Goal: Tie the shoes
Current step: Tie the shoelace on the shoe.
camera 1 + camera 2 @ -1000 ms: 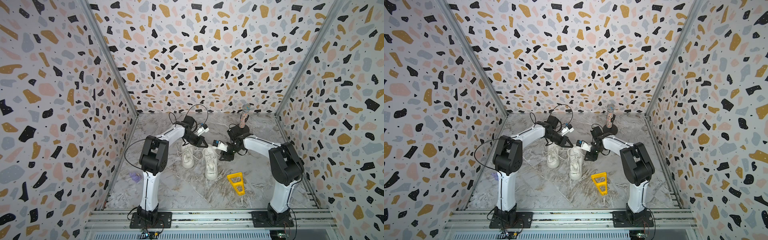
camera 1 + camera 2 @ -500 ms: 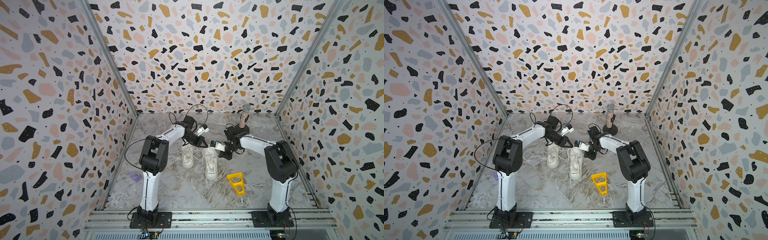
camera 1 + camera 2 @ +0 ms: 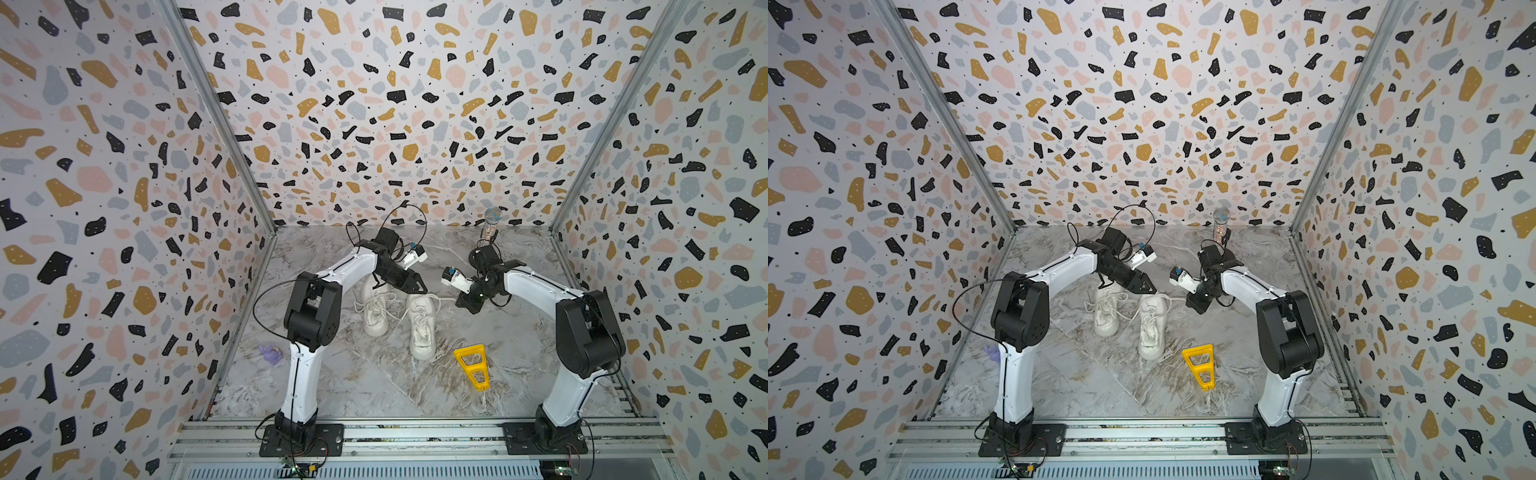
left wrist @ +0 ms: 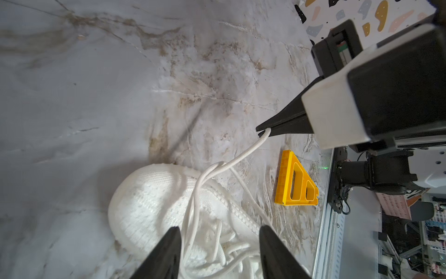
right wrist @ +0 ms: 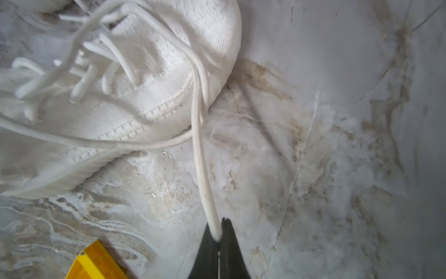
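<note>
You had the right gripper (image 5: 218, 232) pressed together on a long white braided lace (image 5: 200, 157), which ran nearly straight from the white knit low-top sneaker (image 3: 422, 328) standing mid-table, nearer that arm. Your left gripper (image 4: 220, 251) hung spread above that shoe's laced part, pinching nothing. I judged the knot barely begun, since the strands lay loose over the ribbed knit upper and no bow had formed. The second white sneaker (image 3: 376, 311) stood just beside it, with looped laces; whether they were tied I could not tell. The soles looked chunky, and the marble-patterned tabletop (image 3: 374, 395) looked smooth but scuffed. A yellow triangular plastic frame (image 3: 471, 365) lay near the toe.
</note>
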